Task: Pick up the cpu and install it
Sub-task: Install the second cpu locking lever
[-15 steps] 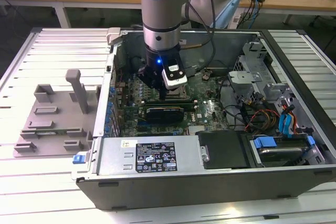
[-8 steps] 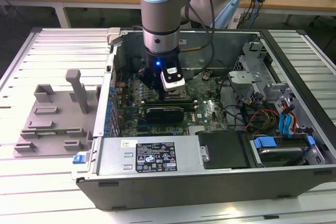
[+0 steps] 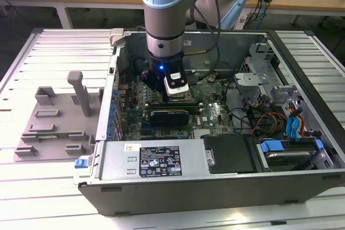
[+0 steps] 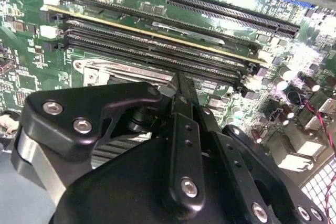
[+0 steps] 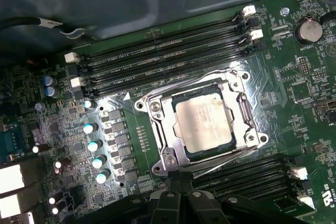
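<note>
Cpu (image 5: 203, 125): silver square lying flat inside the socket frame (image 5: 157, 129) on the green motherboard (image 5: 294, 77) — between two banks of memory slots
Gripper (image 4: 181, 85): just above the socket, fingers together, holding nothing
Case (image 3: 215, 179): open, arm reaching inside

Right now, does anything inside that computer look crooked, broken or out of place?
Nothing stands out. In the first wrist view the cpu lies flat and square inside the socket's metal frame. The gripper sits just beside the socket, over the green motherboard, with nothing loose nearby.
</note>
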{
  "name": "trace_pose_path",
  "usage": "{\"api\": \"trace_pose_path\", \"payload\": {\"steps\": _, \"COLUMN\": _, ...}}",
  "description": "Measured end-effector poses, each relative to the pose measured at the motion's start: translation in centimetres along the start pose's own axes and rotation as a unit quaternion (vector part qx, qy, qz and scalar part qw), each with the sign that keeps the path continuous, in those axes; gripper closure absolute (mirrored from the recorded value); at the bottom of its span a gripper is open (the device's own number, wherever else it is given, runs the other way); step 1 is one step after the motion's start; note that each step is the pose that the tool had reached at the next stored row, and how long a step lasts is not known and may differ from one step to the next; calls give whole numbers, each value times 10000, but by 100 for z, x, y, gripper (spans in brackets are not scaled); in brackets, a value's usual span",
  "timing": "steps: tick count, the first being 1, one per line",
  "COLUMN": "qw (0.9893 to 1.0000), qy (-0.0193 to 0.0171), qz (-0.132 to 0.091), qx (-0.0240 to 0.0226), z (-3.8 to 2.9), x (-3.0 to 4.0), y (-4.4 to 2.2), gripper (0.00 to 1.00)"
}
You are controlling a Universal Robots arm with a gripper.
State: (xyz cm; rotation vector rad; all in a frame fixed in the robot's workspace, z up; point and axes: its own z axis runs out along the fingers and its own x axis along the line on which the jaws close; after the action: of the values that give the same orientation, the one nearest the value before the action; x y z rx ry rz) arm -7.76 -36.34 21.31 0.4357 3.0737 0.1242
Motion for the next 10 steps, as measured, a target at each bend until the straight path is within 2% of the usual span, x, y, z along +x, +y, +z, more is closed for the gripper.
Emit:
{"api": "trace_pose_path", "payload": {"steps": 1, "qw": 10000, "qy": 3, "qz": 1, "qx": -10, "z": 0, "x": 0, "y": 0, "gripper": 89}}
{"api": "trace_pose_path", "payload": {"steps": 2, "qw": 9995, "qy": 31, "qz": -299, "qx": -25, "z": 1, "x": 0, "y": 0, "gripper": 89}}
{"api": "trace_pose_path", "payload": {"steps": 3, "qw": 9990, "qy": 43, "qz": -439, "qx": -28, "z": 0, "x": -3, "y": -11, "gripper": 89}}
{"api": "trace_pose_path", "payload": {"steps": 4, "qw": 9989, "qy": 45, "qz": -461, "qx": -30, "z": -1, "x": -11, "y": -37, "gripper": 89}}
{"api": "trace_pose_path", "payload": {"steps": 5, "qw": 9989, "qy": 53, "qz": -469, "qx": -64, "z": -3, "x": -18, "y": -61, "gripper": 89}}
{"api": "trace_pose_path", "payload": {"steps": 6, "qw": 9988, "qy": 57, "qz": -472, "qx": -75, "z": -5, "x": -24, "y": -77, "gripper": 89}}
{"api": "trace_pose_path", "payload": {"steps": 7, "qw": 9987, "qy": 73, "qz": -481, "qx": -137, "z": -6, "x": -29, "y": -87, "gripper": 89}}
{"api": "trace_pose_path", "payload": {"steps": 8, "qw": 9986, "qy": 82, "qz": -487, "qx": -173, "z": -7, "x": -30, "y": -87, "gripper": 89}}
{"api": "trace_pose_path", "payload": {"steps": 10, "qw": 9986, "qy": 82, "qz": -492, "qx": -175, "z": -6, "x": -30, "y": -87, "gripper": 89}}
